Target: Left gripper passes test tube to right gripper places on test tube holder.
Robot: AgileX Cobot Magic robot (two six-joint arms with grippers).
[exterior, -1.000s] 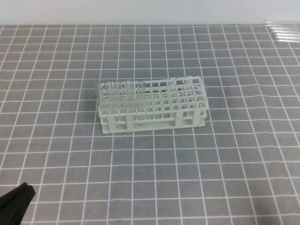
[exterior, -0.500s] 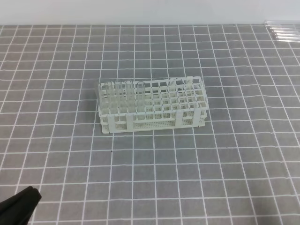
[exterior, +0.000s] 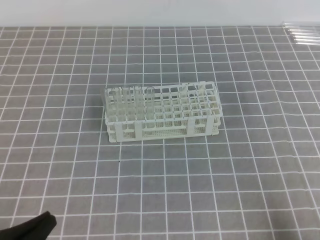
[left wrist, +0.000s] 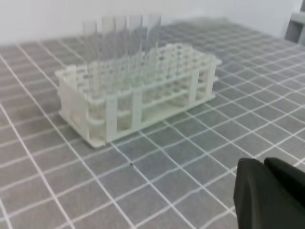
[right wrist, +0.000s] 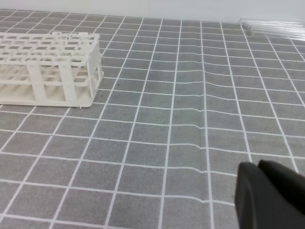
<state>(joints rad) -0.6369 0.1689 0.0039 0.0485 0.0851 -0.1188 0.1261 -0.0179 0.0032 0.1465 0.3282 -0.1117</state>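
Test tubes (exterior: 301, 33) lie far from the rack (exterior: 162, 112). Left gripper (exterior: 31, 229) and right gripper (right wrist: 267, 195) are closed, holding nothing.

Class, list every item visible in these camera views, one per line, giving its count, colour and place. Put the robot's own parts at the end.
test tube holder: one, white, standing near the middle of the mat.
tubes standing in the holder: several, clear, upright at its left end; exact count hard to tell.
loose test tubes: several, clear, lying side by side at the far right corner.
mat: one, grey with white grid lines, covering the work surface.
wall: one, white, behind the mat.
left gripper: one, black, bottom left corner of the high view, shut, holding nothing visible.
right gripper: one, black, seen only in its own wrist camera, shut.
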